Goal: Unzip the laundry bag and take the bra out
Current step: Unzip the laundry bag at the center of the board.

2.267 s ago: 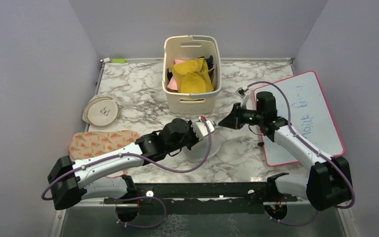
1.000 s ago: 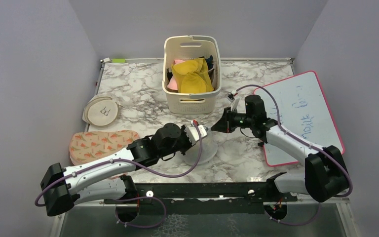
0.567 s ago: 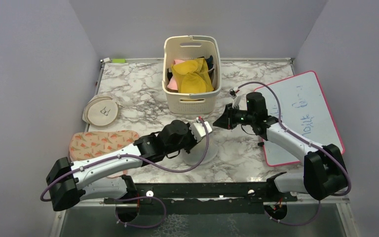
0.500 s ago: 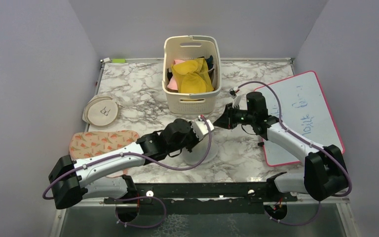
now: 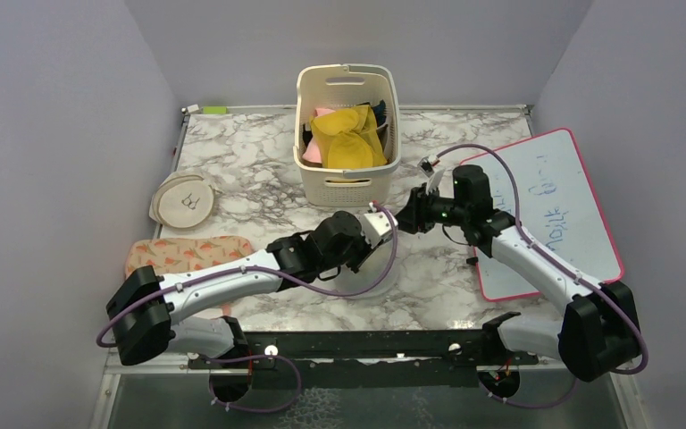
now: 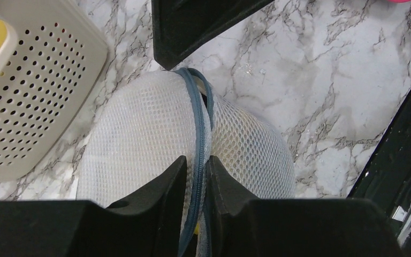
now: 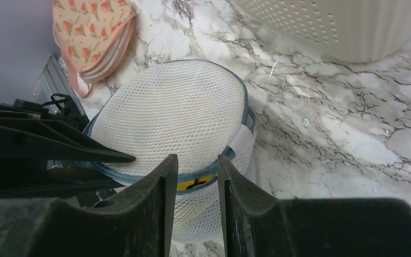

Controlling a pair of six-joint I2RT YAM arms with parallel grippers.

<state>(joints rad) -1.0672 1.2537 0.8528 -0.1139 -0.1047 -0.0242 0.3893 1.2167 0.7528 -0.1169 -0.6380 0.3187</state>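
Note:
The laundry bag [image 6: 144, 139] [image 5: 377, 273], a white mesh drum with a blue-grey zip trim [image 6: 198, 123], stands on the marble table. In the top view it is mostly hidden under my left arm. My left gripper [image 6: 195, 168] is slightly open around the zip trim at the bag's rim; it also shows in the top view [image 5: 386, 231]. My right gripper [image 7: 192, 168] is open, its fingers a little apart either side of the zip trim on the bag's [image 7: 174, 112] opposite rim, where a narrow gap shows something yellow [image 7: 195, 183]. In the top view the right gripper [image 5: 405, 221] nearly meets the left. The bra is hidden.
A cream slotted basket [image 5: 348, 174] with yellow and pink cloths stands just behind the grippers. A flat beige round pouch [image 5: 183, 201] and a carrot-print pouch [image 5: 183, 255] lie at the left. A pink-rimmed whiteboard [image 5: 549, 206] lies at the right.
My left arm has reached further right while holding the bag's rim. My right gripper swung left towards the bag, then drew back a little to the right.

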